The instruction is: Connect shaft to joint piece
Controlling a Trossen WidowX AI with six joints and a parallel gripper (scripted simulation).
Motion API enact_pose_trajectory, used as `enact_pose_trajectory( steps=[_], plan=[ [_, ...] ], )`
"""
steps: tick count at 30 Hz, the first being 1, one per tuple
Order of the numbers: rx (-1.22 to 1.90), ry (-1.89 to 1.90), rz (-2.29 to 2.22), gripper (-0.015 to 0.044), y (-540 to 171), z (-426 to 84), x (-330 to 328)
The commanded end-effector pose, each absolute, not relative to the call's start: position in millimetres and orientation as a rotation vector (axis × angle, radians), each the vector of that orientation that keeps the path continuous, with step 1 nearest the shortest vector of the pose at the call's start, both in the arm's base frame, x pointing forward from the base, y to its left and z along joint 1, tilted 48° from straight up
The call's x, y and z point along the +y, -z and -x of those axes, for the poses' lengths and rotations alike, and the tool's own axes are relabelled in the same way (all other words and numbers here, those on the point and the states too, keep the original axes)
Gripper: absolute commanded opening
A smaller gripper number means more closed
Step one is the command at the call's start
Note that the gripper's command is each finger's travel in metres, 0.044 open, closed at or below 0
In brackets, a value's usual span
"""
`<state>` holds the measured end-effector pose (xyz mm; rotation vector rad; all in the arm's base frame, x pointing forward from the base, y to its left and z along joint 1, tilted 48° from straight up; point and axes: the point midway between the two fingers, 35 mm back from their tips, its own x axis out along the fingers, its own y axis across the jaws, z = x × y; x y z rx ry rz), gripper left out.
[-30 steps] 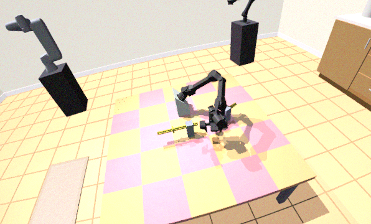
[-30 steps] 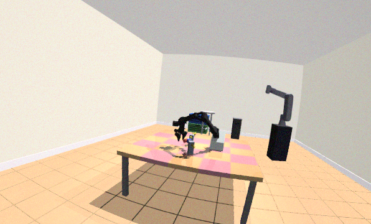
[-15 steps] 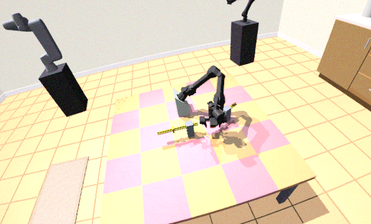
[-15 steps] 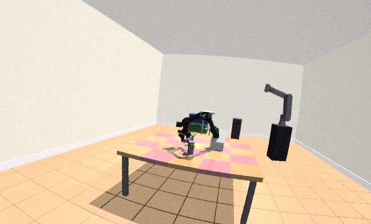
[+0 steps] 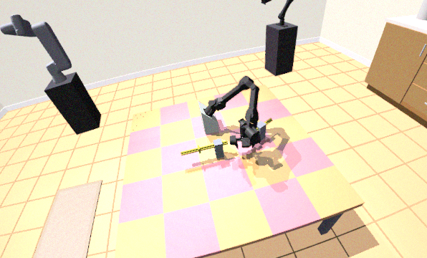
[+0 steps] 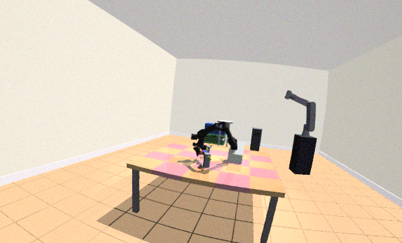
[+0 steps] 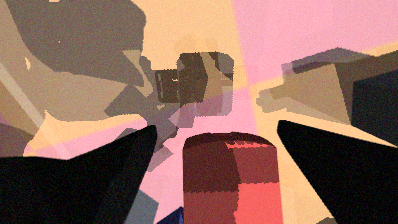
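Note:
The red joint piece (image 7: 230, 175) stands between the spread black fingers in the wrist view, with a gap on each side. Its opening's direction cannot be told. A bit of blue part (image 7: 174, 216) shows beside it. My gripper (image 7: 216, 128) (image 6: 198, 154) is open, low over the joint piece, holding nothing. One grey block (image 5: 262, 130) (image 6: 206, 160) stands by the gripper, with a yellow shaft (image 5: 269, 122) jutting out behind. The other grey block (image 5: 218, 150) carries the long yellow second shaft (image 5: 190, 152), its near end short of the gripper. The arm hides the joint in the top view.
The arm's grey base stand (image 5: 210, 125) (image 6: 236, 155) is behind the blocks on the checkered table (image 5: 185, 195) (image 6: 174, 173). My arm arches over from it. Other arms on black pedestals (image 5: 74, 104) (image 5: 279, 50) stand off the table, and a brown cabinet (image 5: 396, 61) is at the right.

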<state>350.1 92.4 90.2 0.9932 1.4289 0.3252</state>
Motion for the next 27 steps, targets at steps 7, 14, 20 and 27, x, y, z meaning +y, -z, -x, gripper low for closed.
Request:
enact_pose_trajectory(
  steps=[7,14,20,27],
  plan=[
    [1.430,-0.321,-0.995,0.0414,-81.9,-351.4,100.5],
    [1.430,-0.321,-0.995,0.0230,-81.9,-351.4,100.5],
    [1.430,-0.321,-0.995,0.0182,-81.9,-351.4,100.5],
    [1.430,-0.321,-0.995,0.0182,-81.9,-351.4,100.5]
  ],
)
